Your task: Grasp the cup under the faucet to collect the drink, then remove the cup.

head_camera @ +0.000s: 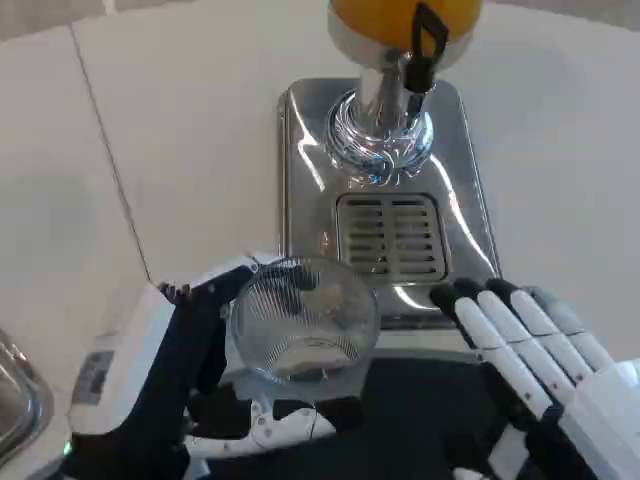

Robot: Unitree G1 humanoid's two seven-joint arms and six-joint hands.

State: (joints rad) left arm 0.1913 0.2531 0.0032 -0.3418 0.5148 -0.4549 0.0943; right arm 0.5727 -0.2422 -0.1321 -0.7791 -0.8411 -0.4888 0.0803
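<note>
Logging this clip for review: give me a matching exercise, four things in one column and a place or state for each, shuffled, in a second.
1 cup
2 right hand
3 drip grille
4 black tap lever

A in the air near the tray's front right corner
B gripped by the left hand
C on the orange tank, up top
D set in the steel tray

Pairs: 1-B, 2-A, 3-D, 4-C

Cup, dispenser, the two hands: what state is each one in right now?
Cup: clear, upright, held by the left hand, short of the faucet.
Left hand: grips the cup.
Right hand: holds nothing, fingers straight.
Faucet lever: black, untouched.
Drip grille: bare, nothing on it.
</note>
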